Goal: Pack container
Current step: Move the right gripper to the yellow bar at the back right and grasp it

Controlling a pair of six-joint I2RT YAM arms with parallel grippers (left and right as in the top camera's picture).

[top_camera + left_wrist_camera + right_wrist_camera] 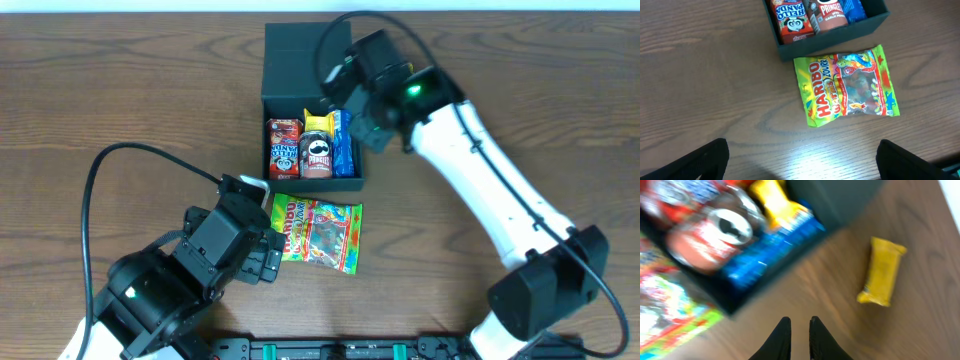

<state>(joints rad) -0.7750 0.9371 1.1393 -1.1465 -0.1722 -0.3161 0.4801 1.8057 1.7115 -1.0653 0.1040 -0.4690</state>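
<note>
The container (296,60) is a dark teal-black box with its flap lid lying open at the back. It also shows in the left wrist view (830,44) and the right wrist view (840,200). Inside stand a red Hello Panda box (283,147), a Pringles can (317,155), a yellow packet (320,122) and a blue packet (343,145). My right gripper (374,138) (800,322) is shut and empty, just beyond the box's right wall. My left gripper (267,262) (800,160) is open and empty over bare table.
A green Haribo bag (320,233) (850,87) lies flat on the table in front of the box, just ahead of my left gripper. A yellow snack bar (882,270) lies on the table right of the box; the right arm hides it from overhead.
</note>
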